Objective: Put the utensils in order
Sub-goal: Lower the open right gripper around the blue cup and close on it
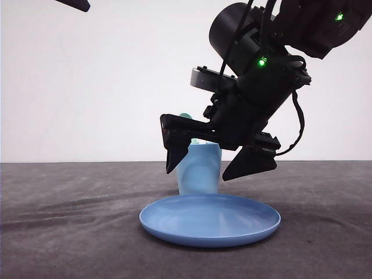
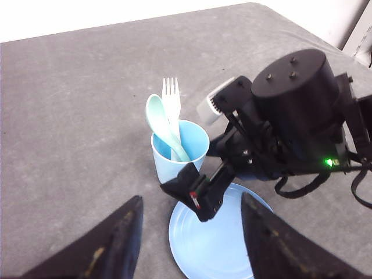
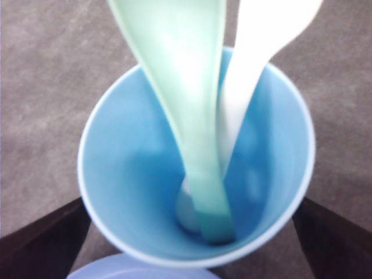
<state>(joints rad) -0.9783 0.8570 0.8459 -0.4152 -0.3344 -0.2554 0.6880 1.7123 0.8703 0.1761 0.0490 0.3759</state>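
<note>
The pale mint-green spoon (image 2: 157, 119) and the white fork (image 2: 171, 96) stand together in a light blue cup (image 2: 174, 165), bowl and tines up. From above, the spoon (image 3: 186, 87) and fork (image 3: 261, 46) handles rest on the floor of the cup (image 3: 96, 174). My right gripper (image 1: 201, 172) hangs open just above and in front of the cup (image 1: 199, 174), one finger to each side and touching neither utensil. The spoon tip (image 1: 185, 116) peeks over its body. My left gripper (image 2: 191, 197) is open and empty, high above the table.
A round blue plate (image 1: 209, 224) lies on the grey table directly in front of the cup, under the right gripper. The plate (image 2: 215, 244) edge nearly touches the cup base. Grey cloth (image 2: 75, 116) stretches around them.
</note>
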